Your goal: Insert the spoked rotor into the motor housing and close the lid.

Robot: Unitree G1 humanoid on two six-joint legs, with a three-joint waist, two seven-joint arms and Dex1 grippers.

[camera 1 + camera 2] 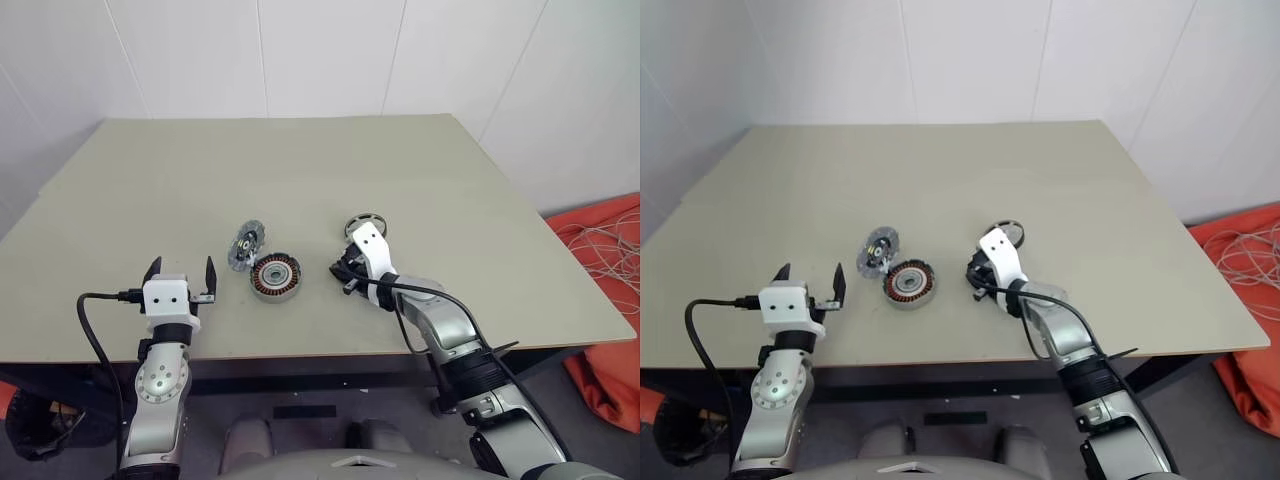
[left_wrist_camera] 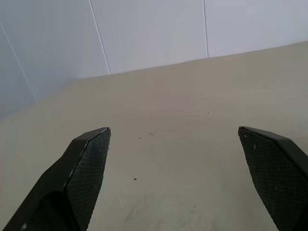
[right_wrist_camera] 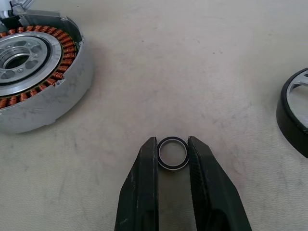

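Copper-wound, silver-rimmed motor housing (image 3: 33, 79) sat on my beige bench (image 1: 420, 170), the flat grey lid (image 1: 245, 246) leaning just behind it and the dark-rimmed spoked rotor (image 1: 366, 225) beyond my right pincer (image 3: 172, 154), which had pinched a thin metal ring (image 3: 173, 153). My left pincer (image 2: 175, 168) gaped empty. So slim a ring could pop free.
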